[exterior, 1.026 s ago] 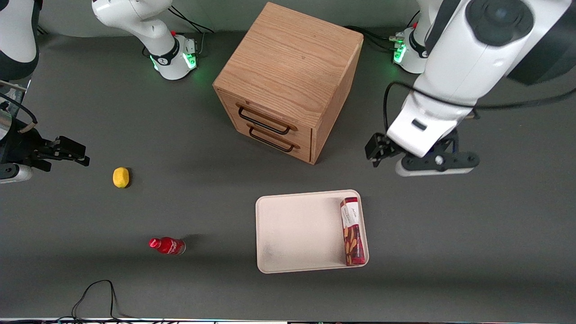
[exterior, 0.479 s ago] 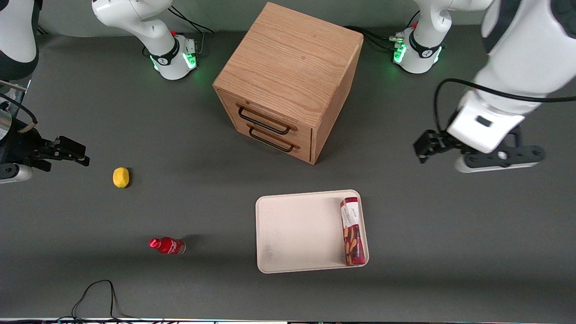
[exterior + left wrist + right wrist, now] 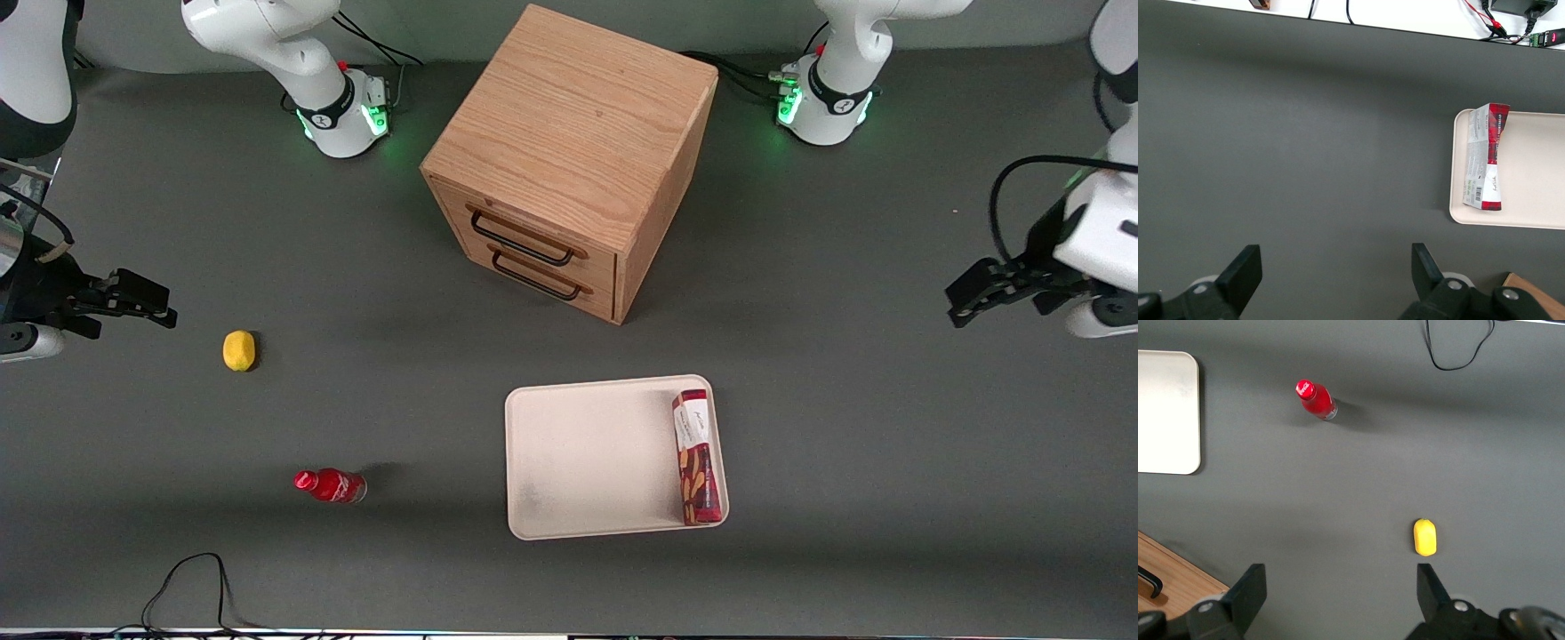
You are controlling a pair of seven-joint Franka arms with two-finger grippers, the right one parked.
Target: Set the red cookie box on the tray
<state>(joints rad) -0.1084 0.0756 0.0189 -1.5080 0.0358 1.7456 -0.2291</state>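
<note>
Box on tray, jaws released

Box (image 3: 695, 457) is lying flat inside your tray (image 3: 587, 458), tucked along the short rim that faces the working arm's end of the table (image 3: 889, 462). It runs nearly the whole length of that rim, white label end farther from the front camera, biscuit pictures nearer. In the left wrist view you see the box (image 3: 1485, 157) just inside the tray's edge (image 3: 1454, 193), its barcode panel showing.

Your gripper (image 3: 976, 294) hangs above bare table at the working arm's end, well apart from the tray and farther from the front camera than it. You can read its state from the wrist view: the two fingers (image 3: 1243, 272) stand wide apart with only dark table between them, so the jaws are released and hold nothing.

Elsewhere you have the wooden cabinet (image 3: 569, 160) standing farther from the front camera than the tray, both its drawers closed with black handles. Toward the parked arm's end lie a yellow lemon (image 3: 238, 350) and a small red bottle (image 3: 330, 485) on its side, the bottle nearer the front camera than the lemon. A black cable (image 3: 191, 578) loops on the table at the edge nearest that camera.
</note>
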